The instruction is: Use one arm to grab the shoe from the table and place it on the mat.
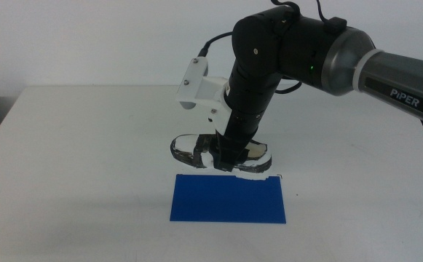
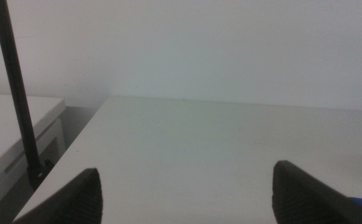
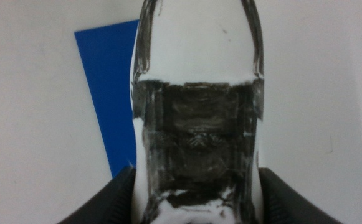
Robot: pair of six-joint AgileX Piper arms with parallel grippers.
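Shoe (image 1: 222, 154) hangs pinched across its middle in the right gripper (image 1: 229, 159), just above the far edge of the blue mat (image 1: 228, 200) mid-surface (image 1: 87, 145). Left gripper (image 2: 187, 196) waits spread near the front-left corner.

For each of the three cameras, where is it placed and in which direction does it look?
Middle view: above the table, looking forward and down; the right arm holds the shoe above the mat.
Left wrist view: on the waiting left arm, looking across the table; left pincer open.
Right wrist view: looking down on the gripped shoe; right pincer.
Shared: shoe and mat, in the middle and right wrist views.
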